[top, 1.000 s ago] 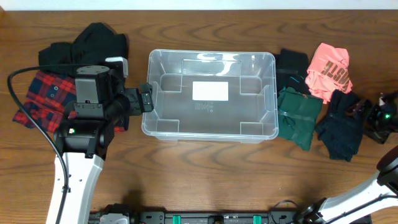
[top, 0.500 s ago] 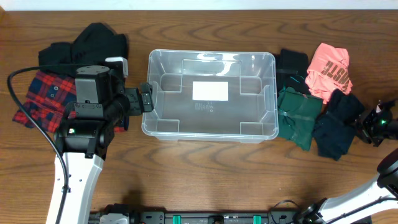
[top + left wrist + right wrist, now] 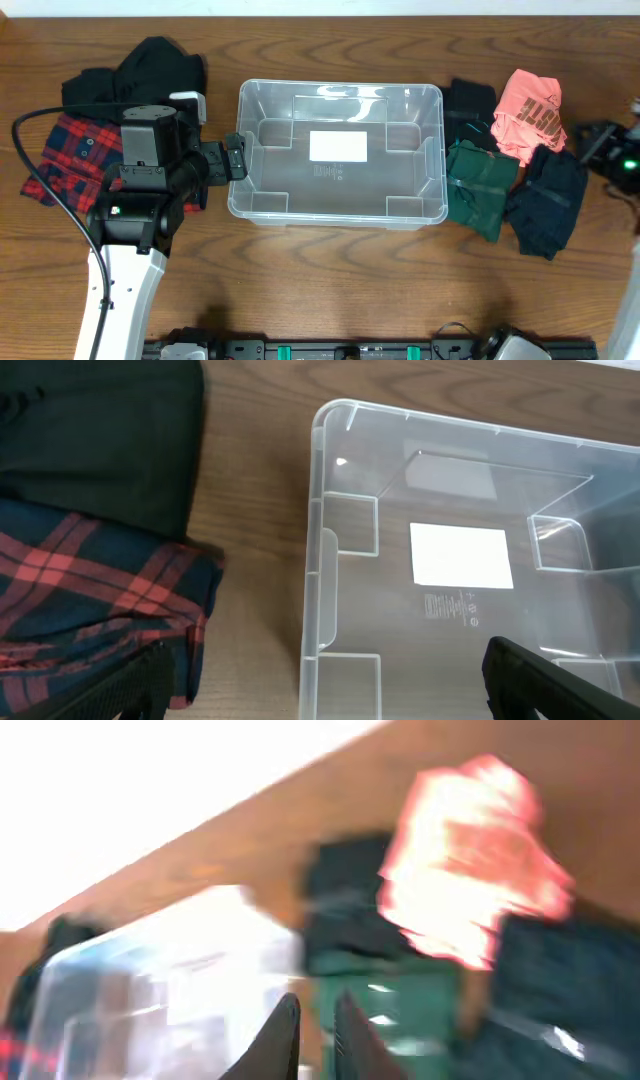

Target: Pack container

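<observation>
Nothing's packed yet, far as I can see. The container [image 3: 335, 213] sits mid-table and it's empty, just the label [image 3: 338, 146] on its base. Left gripper [image 3: 236, 160] is at its left wall, fingers spread wide, holding nothing. Right gripper [image 3: 315, 1025] is over by the right edge near the navy piece [image 3: 545, 200]. Its wrist view is a blur, but I can tell it's nearly closed. Left to go in: plaid shirt [image 3: 60, 160] and black top [image 3: 140, 70] by the left edge, plus pink shirt [image 3: 530, 105], green piece [image 3: 480, 185], the navy one and a black piece [image 3: 470, 100] on the right. Basically the whole job.
</observation>
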Controlling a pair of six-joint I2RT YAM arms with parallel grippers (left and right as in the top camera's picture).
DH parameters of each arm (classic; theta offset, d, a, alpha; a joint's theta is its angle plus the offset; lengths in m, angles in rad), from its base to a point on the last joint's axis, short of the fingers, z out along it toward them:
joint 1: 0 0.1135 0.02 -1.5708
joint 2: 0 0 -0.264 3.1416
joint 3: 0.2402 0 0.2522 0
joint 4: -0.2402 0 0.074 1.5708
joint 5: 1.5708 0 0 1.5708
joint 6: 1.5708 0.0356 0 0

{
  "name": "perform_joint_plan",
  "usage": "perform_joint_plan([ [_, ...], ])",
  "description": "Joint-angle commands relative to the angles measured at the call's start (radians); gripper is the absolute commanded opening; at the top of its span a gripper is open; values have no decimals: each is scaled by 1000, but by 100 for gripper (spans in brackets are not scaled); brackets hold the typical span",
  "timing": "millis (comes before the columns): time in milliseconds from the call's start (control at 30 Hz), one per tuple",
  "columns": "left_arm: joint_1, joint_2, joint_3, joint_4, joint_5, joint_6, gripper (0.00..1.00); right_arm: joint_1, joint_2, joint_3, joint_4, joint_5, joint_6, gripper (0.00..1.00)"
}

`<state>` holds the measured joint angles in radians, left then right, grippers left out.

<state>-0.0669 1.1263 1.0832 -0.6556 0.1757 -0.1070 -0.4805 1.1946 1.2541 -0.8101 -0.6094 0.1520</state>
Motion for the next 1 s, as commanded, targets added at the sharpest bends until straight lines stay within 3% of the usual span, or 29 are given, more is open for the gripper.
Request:
perform_joint_plan([
  [0, 5, 0, 12, -3, -11, 9, 98, 149, -70, -2, 5, 170, 83, 25],
  [33, 5, 0, 12, -3, -11, 9, 98, 164, -81, -2, -3, 243, 93, 40],
  [133, 5, 0, 12, -3, -11, 9, 98, 146, -75, -3, -46, 385, 93, 62],
  [167, 5, 0, 12, -3, -11, 9, 98, 129, -62, -3, -62, 397, 83, 74],
  [333, 5, 0, 12, -3, -11, 9, 98, -10, 94, -6, -115, 396, -4, 98],
  [633, 5, 0, 12, -3, -11, 9, 98, -187, 507, -7, -38, 393, -76, 99],
  [800, 5, 0, 12, -3, -11, 9, 98, -264, 665, -7, -23, 384, -123, 99],
  [967, 5, 0, 12, -3, -11, 9, 98, -291, 763, -7, -20, 246, -217, 99],
])
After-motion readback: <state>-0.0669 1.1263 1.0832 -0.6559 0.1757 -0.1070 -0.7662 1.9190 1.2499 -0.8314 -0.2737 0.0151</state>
